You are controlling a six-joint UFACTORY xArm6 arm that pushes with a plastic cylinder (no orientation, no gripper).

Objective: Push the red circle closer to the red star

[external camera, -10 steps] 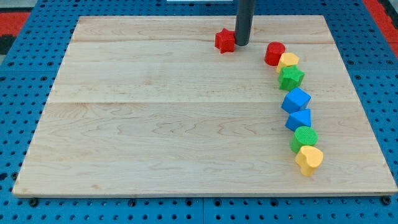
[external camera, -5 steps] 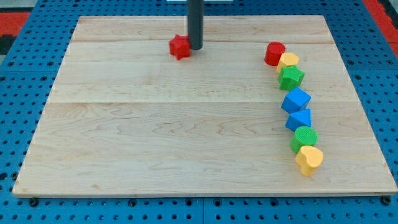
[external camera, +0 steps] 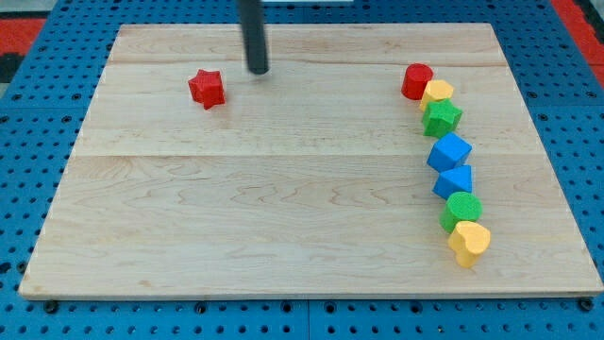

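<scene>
Red circle (external camera: pixel 416 81) at the view's upper right, touching the yellow block (external camera: pixel 438 93); red star (external camera: pixel 206 88) well apart, upper left. My tip (external camera: pixel 258 71) (a bare rod, no jaws, holding nothing) sits just right of the star. Push not yet done.

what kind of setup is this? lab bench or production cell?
Most likely a lab tabletop pushing rig, not production. A wooden board lies on a blue perforated base; small coloured toy blocks such as the red star and red circle sit on it, with my tip right of the star.
</scene>
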